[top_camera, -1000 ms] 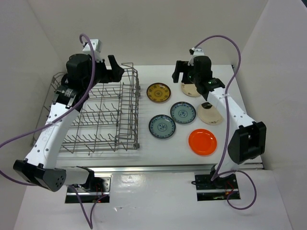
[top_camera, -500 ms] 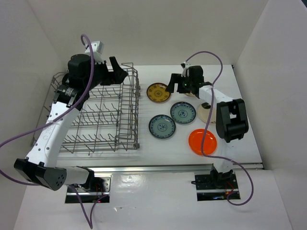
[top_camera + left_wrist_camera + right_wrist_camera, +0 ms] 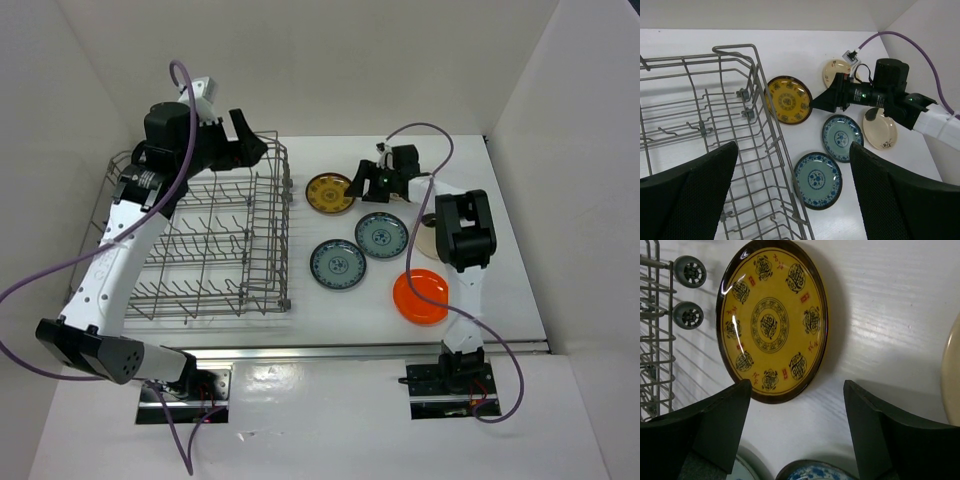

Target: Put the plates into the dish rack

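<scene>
The grey wire dish rack (image 3: 200, 245) stands on the left with no plates in it. The plates lie flat on the table to its right. They are a brown-yellow one (image 3: 330, 193), two blue-green ones (image 3: 381, 235) (image 3: 338, 264), an orange one (image 3: 421, 296) and two cream ones (image 3: 836, 71) (image 3: 881, 128). My right gripper (image 3: 362, 180) is open and empty. It sits low by the right edge of the brown-yellow plate (image 3: 772, 320), with its fingertips (image 3: 715, 425) just short of the rim. My left gripper (image 3: 245, 145) is open and empty above the rack's far right corner.
The rack's right wall (image 3: 765, 125) stands close to the brown-yellow plate and the nearer blue-green plate (image 3: 817, 180). Two rack wheels (image 3: 687, 270) show at the left of the right wrist view. White walls enclose the table at the back and on both sides.
My right arm has swung left and down, from above the far cream plate to the edge of the brown-yellow plate. My left gripper has shifted slightly over the rack corner.
</scene>
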